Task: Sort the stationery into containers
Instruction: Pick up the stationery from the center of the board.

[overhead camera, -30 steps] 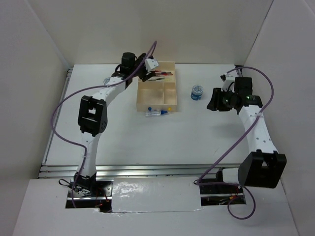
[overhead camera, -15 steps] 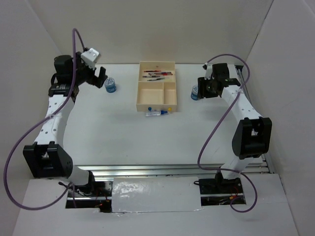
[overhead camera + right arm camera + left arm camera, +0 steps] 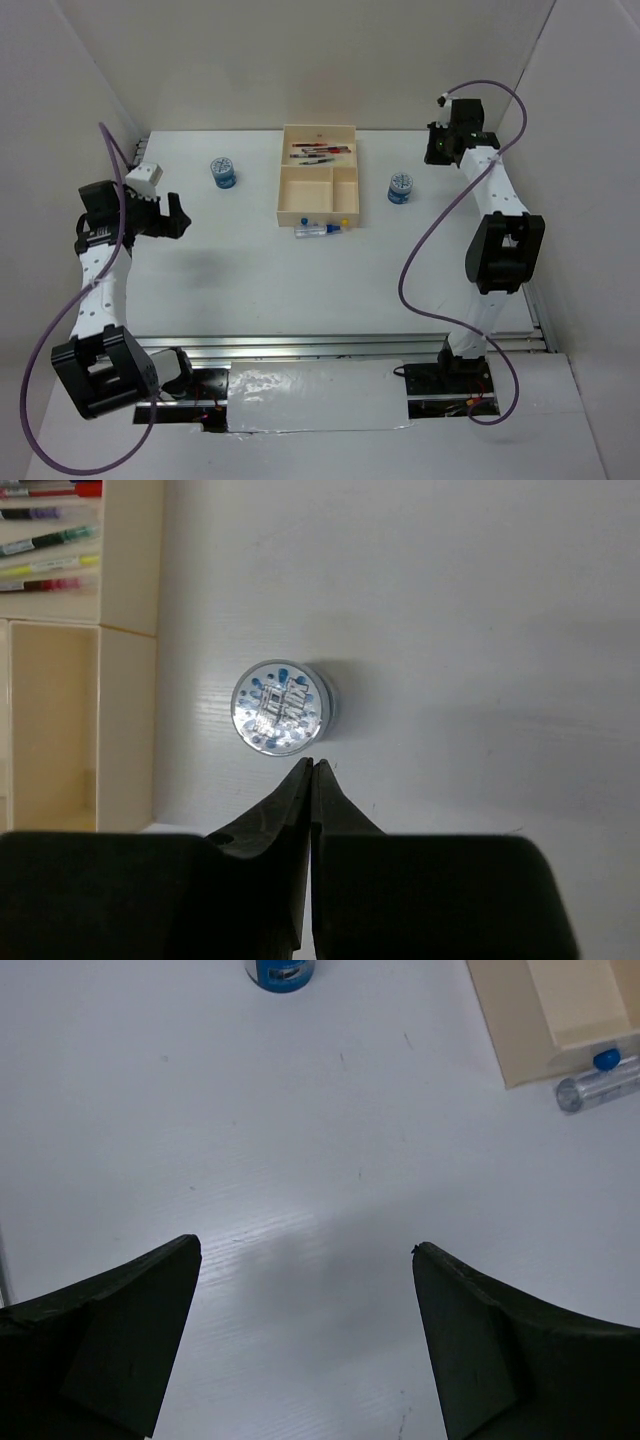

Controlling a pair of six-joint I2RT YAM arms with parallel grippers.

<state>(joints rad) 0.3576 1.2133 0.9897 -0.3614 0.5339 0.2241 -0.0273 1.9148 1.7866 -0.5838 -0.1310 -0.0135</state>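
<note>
The cream tray point(image 3: 305, 185) sits mid-table point(image 3: 300, 290). Its long far section holds the pens point(image 3: 320, 152), laid lengthwise, probably because no other section is long enough for them. Outside it are two patterned cylinders, both standing on end. The left cylinder point(image 3: 223, 172) is well to the tray's left and the right cylinder point(image 3: 280, 707) is near its right wall. A clear tube point(image 3: 318, 230) lies just beside the tray's near edge (small blue and yellow pieces show there too, though whether they are inside the rim I cannot tell). The left end effector point(image 3: 305, 1250) hangs far to the tray's left with its fingers spread wide and nothing between them, a stance that suits the round cylinder on that side. The right end effector point(image 3: 310, 770), to the right of the tray and raised, looks down on the right cylinder. Its fingers are pressed together on nothing, so it would have to spread them before taking that cylinder.
</note>
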